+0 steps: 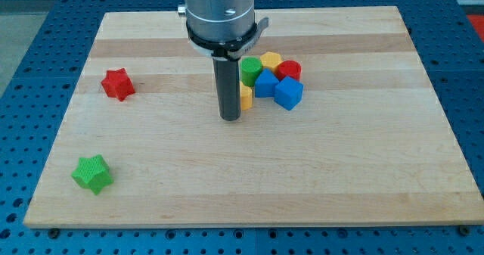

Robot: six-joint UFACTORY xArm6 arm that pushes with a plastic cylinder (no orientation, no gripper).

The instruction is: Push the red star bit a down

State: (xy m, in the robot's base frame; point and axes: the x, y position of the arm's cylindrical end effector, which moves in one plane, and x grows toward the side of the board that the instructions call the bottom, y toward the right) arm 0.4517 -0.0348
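The red star (118, 84) lies on the wooden board (151, 172) at the view's left. My tip (230, 118) is near the board's middle, well to the right of the red star and slightly lower in the view. It stands just left of a cluster of blocks and partly hides a yellow block (246, 97) there.
The cluster right of my tip holds a green cylinder (251, 70), two yellow blocks (270, 61), a red cylinder (289, 70), and two blue blocks (265, 83) (288, 93). A green star (93, 173) lies at the lower left.
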